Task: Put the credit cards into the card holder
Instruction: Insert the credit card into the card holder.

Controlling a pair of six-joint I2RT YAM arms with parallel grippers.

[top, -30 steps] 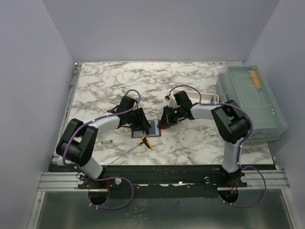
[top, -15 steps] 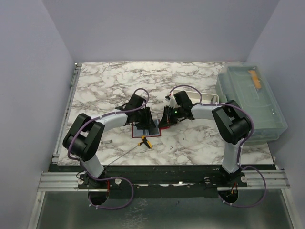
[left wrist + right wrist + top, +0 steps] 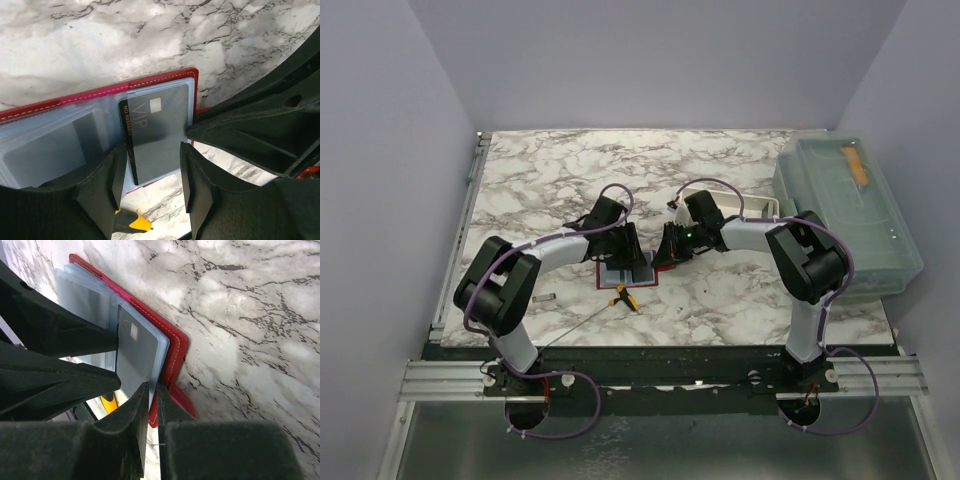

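Observation:
The red card holder lies open mid-table; its red edge and blue-grey sleeves show in the left wrist view. A card with a gold chip and "VIP" lettering, grey in shadow, sits partly in a sleeve. My left gripper is open, its fingers on either side of the card's near end. My right gripper is shut on the edge of the card holder, beside the card. A grey rectangle shows through a sleeve further left; I cannot tell whether it is a card.
A yellow-handled thin tool lies just in front of the holder, also in front of my left fingers. A large clear lidded bin stands at the right edge. A white tray lies behind my right arm. A small object lies at the left.
My left gripper moved right onto the card holder between one second and half a second ago and has barely moved since. The right gripper has stayed in place.

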